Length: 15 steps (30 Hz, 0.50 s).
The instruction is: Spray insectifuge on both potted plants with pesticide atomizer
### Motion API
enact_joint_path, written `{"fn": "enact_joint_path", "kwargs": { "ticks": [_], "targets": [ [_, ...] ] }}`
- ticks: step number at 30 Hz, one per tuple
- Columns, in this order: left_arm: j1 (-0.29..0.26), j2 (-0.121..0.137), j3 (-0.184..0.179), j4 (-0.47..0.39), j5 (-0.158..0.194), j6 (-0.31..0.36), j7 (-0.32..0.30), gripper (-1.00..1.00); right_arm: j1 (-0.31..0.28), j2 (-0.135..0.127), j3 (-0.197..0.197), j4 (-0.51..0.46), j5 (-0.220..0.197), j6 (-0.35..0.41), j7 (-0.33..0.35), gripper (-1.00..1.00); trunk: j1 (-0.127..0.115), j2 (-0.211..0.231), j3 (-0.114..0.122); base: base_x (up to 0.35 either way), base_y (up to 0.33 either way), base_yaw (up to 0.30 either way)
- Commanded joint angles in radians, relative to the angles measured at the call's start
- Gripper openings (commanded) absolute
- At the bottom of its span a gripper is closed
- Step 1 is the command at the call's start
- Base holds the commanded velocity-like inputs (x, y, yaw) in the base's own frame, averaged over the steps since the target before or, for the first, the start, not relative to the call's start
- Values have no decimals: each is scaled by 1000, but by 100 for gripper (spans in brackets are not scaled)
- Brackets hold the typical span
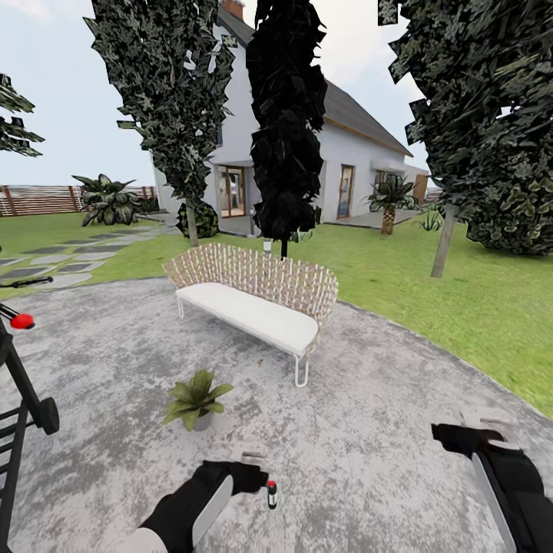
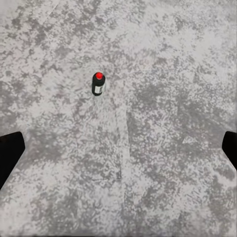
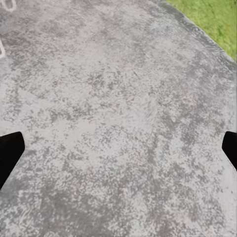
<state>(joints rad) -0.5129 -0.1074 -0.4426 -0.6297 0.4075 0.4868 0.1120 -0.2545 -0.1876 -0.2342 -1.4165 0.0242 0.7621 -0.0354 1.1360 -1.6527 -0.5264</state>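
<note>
The pesticide atomizer (image 1: 272, 494) stands upright on the stone patio (image 1: 369, 430), red tip up, just beside the left claw (image 1: 253, 461) and not yet held. In the left wrist view the bottle (image 2: 98, 84) lies ahead between the fingers (image 2: 10, 153), which are spread wide, so I judge the arm is lining up for a grasp. The right claw (image 1: 480, 422) is open too and waits apart, empty. One potted plant (image 1: 196, 399) stands near the white bench (image 1: 253, 307)
</note>
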Motion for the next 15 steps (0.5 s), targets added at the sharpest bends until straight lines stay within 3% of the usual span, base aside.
{"fn": "enact_joint_path", "kwargs": {
  "ticks": [1, 5, 7, 8, 11, 15],
  "targets": [
    [-1, 1, 12, 0, -1, 4, 1, 100, 0, 1, 15, 0, 1, -21, -1, 100, 4, -7, -3, 0, 0, 0],
    [-5, 6, 37, -3, -6, 10, 6, 100, 2, 11, 78, 0, 5, -121, -5, 100, 19, -35, -16, 0, 0, -74],
    [-5, 26, 43, -4, -4, 8, 4, 100, 3, 12, 149, 1, 9, -106, -4, 100, 27, -49, -23, 0, 0, -229],
    [-5, 41, 50, -2, -3, 5, 1, 100, 2, 12, 179, 0, 10, -63, -4, 100, 31, -56, -26, 0, 0, -274],
    [-6, 56, 88, 2, -2, 1, -7, 100, 1, 11, 203, -1, 9, 2, -2, 100, 42, -77, -36, 0, 0, -288],
    [-6, 62, 115, 22, -3, -8, -18, 100, 1, 4, 209, -2, 1, 32, 3, 100, 58, -105, -48, 0, 0, -297]
  ]
}}
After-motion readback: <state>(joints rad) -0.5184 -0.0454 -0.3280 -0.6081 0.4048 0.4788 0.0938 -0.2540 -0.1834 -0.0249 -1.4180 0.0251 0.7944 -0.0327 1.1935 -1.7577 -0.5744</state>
